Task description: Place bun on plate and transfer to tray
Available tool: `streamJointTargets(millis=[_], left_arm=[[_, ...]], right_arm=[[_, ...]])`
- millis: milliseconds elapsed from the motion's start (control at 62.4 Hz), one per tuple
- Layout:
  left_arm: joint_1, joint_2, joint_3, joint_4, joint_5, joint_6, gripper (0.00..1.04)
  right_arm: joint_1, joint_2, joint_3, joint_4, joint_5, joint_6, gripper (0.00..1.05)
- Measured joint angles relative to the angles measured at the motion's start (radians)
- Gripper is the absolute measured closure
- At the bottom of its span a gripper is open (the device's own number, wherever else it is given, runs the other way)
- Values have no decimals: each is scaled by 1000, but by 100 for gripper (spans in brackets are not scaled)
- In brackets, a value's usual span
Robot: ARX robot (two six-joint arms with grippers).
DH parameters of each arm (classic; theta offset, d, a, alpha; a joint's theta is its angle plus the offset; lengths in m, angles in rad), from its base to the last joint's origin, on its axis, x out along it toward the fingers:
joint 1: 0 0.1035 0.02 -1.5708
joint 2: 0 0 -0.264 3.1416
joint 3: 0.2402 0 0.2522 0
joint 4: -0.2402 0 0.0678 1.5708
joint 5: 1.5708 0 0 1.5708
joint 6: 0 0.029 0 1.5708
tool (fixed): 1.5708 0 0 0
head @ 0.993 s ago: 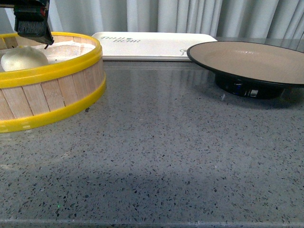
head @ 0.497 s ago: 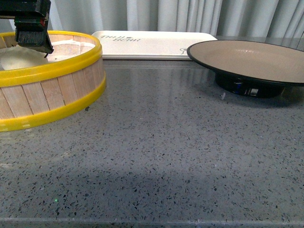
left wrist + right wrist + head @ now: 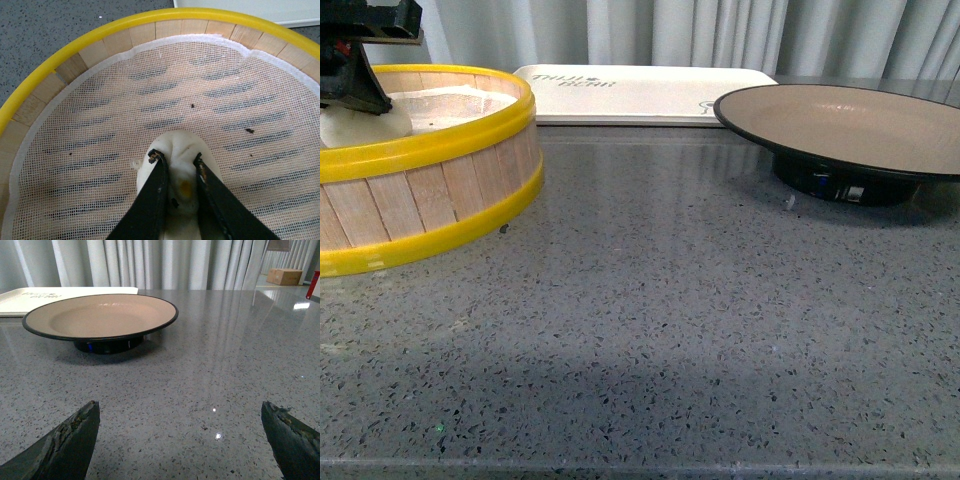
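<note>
Left gripper (image 3: 176, 159): narrow, its two dark fingers (image 3: 150, 200) pressed against opposite sides of the bun (image 3: 180, 142). The yellow dot on the bun shows between the fingers. I judge the bun gripped.

Bun location: inside the yellow-rimmed steamer basket (image 3: 470, 135), over the white mesh liner (image 3: 150, 90). I cannot tell whether it is resting on the mesh or raised just clear of it. In the front view the bun (image 3: 355, 125) shows just above the basket's near rim, with the gripper directly over it.

Basket: at the left edge of the bench (image 3: 670, 330), partly out of frame on that side.

Tray (image 3: 640, 95): flat along the far edge of the bench, beyond the basket and to its right. Nothing on it.

Plate (image 3: 840, 120): upright on its black foot towards the far right corner, its rim overlapping the tray's right end in the front view. Its tan inside is bare.

Right gripper (image 3: 180, 412): wide, both fingertips well apart, holding nothing, low over bare bench on the near side of the plate (image 3: 100, 315).
</note>
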Motion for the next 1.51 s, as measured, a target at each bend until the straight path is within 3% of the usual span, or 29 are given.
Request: streamJointTargets(millis=[64, 320, 497, 817, 1073, 1506], left_arm=[[-5, -10, 3, -6, 1, 1, 100], [-55, -30, 108, -52, 1, -1, 100], [-168, -5, 269, -62, 0, -20, 100], [-459, 236, 567, -48, -35, -20, 100], [-599, 444, 742, -51, -47, 7, 100], [-653, 631, 893, -102, -105, 129, 100]], right_arm=[[0, 0, 0, 0, 0, 0, 8], [0, 0, 0, 0, 0, 0, 8], [0, 0, 0, 0, 0, 0, 8], [0, 0, 0, 0, 0, 0, 8], [0, 0, 0, 0, 0, 0, 8], [0, 0, 0, 0, 0, 0, 8]])
